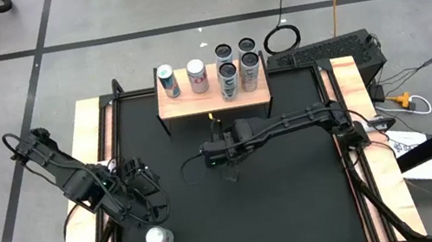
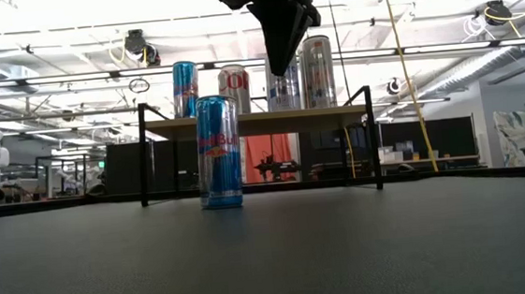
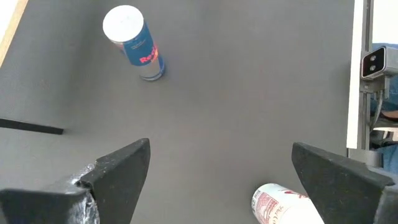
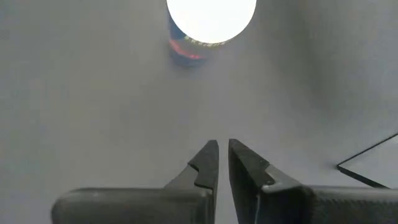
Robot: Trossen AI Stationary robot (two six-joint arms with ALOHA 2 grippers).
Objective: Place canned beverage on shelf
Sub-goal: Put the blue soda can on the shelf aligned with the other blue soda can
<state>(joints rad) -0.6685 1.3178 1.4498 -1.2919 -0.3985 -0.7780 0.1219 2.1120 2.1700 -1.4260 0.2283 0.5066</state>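
While the blue can (image 2: pixel 218 151) stands on the desk (image 1: pixel 300 204), two arms hang over it.
Left gripper (image 3: pixel 221 177) hangs low at the left, fingers wide open and empty, a white can (image 1: pixel 159 238) just beside it. Right gripper (image 4: pixel 222 160), fingers almost closed and empty, hangs above the blue can, before the shelf (image 1: pixel 214 101) holding six cans.

The high view looks straight down on the whole table (image 1: pixel 240 214). The low view sits at tabletop level, facing the shelf (image 2: pixel 256 121) and the room behind. Both wrist views look steeply down at the table from close above. All but the high view share the blue can (image 2: pixel 219 151) on the desk.
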